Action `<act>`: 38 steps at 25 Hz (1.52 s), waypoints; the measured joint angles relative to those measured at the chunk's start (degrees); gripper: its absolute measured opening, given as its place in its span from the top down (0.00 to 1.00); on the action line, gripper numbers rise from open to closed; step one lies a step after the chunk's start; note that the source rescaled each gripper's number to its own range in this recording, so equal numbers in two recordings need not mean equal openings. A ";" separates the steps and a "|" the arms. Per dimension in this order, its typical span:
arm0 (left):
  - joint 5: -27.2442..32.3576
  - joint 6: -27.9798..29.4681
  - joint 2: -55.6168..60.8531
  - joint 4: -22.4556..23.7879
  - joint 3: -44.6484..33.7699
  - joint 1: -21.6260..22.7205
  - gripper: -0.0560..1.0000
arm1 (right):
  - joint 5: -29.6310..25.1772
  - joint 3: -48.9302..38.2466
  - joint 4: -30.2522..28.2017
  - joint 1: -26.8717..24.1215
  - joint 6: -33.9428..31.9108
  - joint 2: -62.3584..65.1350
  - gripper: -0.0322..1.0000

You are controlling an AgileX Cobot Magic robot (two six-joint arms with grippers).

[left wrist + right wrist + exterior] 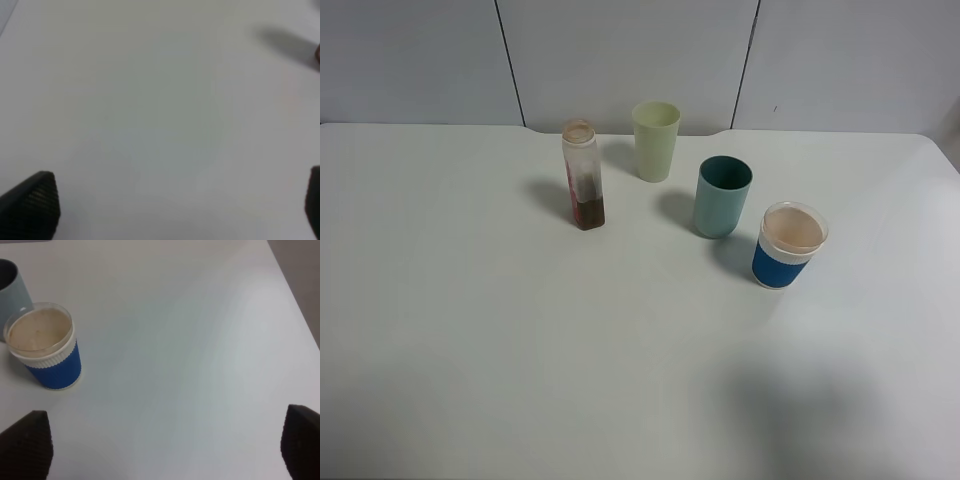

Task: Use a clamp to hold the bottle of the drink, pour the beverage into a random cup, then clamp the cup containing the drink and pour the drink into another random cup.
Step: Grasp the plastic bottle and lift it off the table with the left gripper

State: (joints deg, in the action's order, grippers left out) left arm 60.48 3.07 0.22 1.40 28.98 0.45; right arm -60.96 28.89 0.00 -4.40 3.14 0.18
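Blue-sleeved cup (784, 262) stands upright, right of centre on the counter (520, 360), filled near its rim with pale brown beverage (792, 230). Teal cup (722, 200) is just beside it, far-left, not touching. Pale green cup (655, 142) stands farther back. Bottle (583, 178) stands left of that, with only a brown remnant in its bottom.

Right tool (162, 447): released, jaws wide, nothing between. Left tool (175, 207): released, over bare counter.

Step in hand, judged: grasp the filled cup. Come in level, straddle the sleeve below the white band, and close gently (thin plastic, brim-full, likely to slop). Lift straight up before tilting over the teal cup.

Bottle label: pink-red print, unreadable. No writing seen on the cups.
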 joint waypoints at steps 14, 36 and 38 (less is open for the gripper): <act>0.00 0.00 0.00 0.00 0.00 0.00 0.00 | 0.00 0.00 0.00 0.00 0.00 0.00 0.26; -14.70 -2.07 -26.21 0.82 5.30 -4.38 0.00 | 0.00 0.00 0.00 0.00 0.00 0.00 0.26; -16.51 -2.34 -30.01 -0.30 5.30 -5.42 0.00 | 0.00 0.00 0.00 0.00 0.00 0.00 0.26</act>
State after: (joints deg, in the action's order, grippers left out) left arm 43.97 0.73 -29.80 1.11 34.27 -4.97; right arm -60.96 28.89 0.00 -4.40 3.14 0.18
